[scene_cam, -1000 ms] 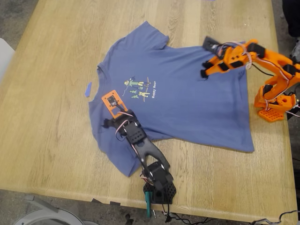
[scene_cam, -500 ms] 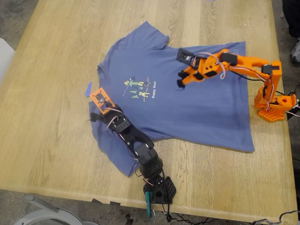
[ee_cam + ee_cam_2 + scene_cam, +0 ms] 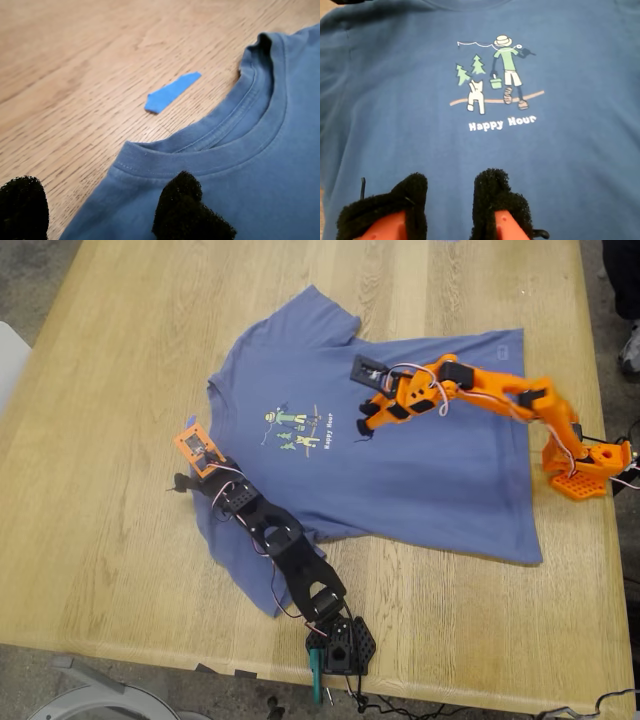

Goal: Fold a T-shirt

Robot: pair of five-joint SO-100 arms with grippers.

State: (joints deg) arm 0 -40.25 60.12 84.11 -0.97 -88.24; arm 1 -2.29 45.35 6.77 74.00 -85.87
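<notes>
T-shirt [image 3: 400, 460] lies flat, print side up, on the wooden surface [image 3: 110, 540], collar toward the exterior view's left, hem toward its right.

Our first tool [image 3: 95, 210], on the black arm, hangs over the shoulder area just beside the collar. Its padded fingertips [image 3: 182, 200] stand apart, released, nothing between them: one over the blue cloth, the other over bare wood past the shirt's edge. A small blue tape strip [image 3: 171, 91] lies on the wood near the collar, apart from the shirt.

Our second tool [image 3: 451, 197], on the orange arm, hovers over the shirt's middle, near the chest print [image 3: 495, 85] reading "Happy Hour". Its fingertips are parted and hold nothing, only plain cloth beneath.
</notes>
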